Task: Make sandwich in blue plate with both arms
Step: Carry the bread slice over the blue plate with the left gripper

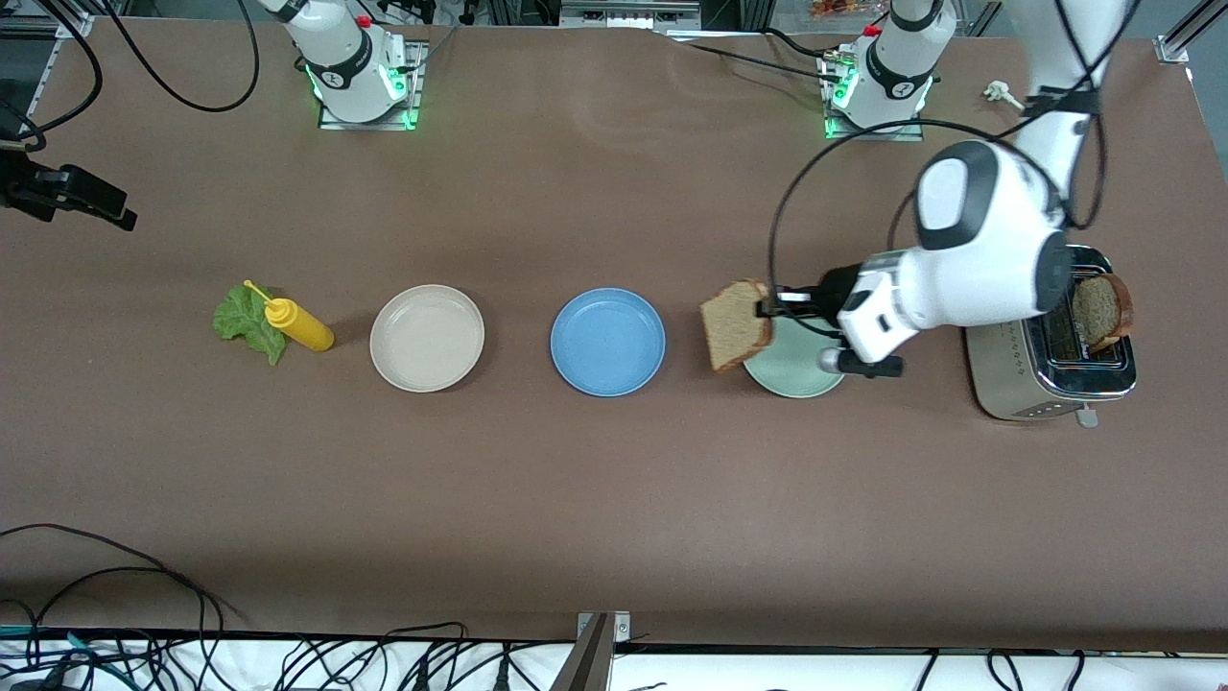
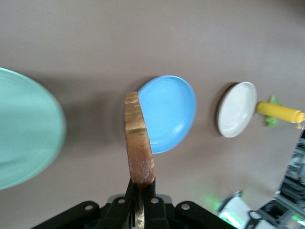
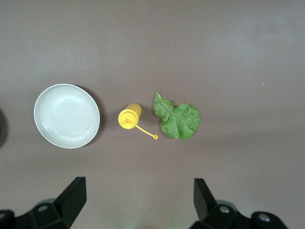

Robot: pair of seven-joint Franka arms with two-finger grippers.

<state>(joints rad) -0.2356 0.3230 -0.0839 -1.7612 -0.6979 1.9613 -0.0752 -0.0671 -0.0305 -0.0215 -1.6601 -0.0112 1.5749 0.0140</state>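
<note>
A brown bread slice (image 1: 737, 324) hangs on edge in the air, with my left gripper (image 1: 767, 309) shut on its crust, over the mint-green plate's rim beside the blue plate (image 1: 607, 342). The left wrist view shows the slice (image 2: 138, 138) edge-on in the left gripper (image 2: 141, 183), and the bare blue plate (image 2: 169, 112) past it. A second bread slice (image 1: 1101, 312) stands in the toaster (image 1: 1050, 374). The lettuce leaf (image 1: 247, 321) lies toward the right arm's end of the table. My right gripper (image 3: 138, 183) is open and holds nothing, high over the lettuce (image 3: 178, 119).
A mint-green plate (image 1: 794, 369) lies between the blue plate and the toaster. A beige plate (image 1: 427, 338) and a yellow squeeze bottle (image 1: 299, 324) sit between the blue plate and the lettuce. Cables run along the table's near edge.
</note>
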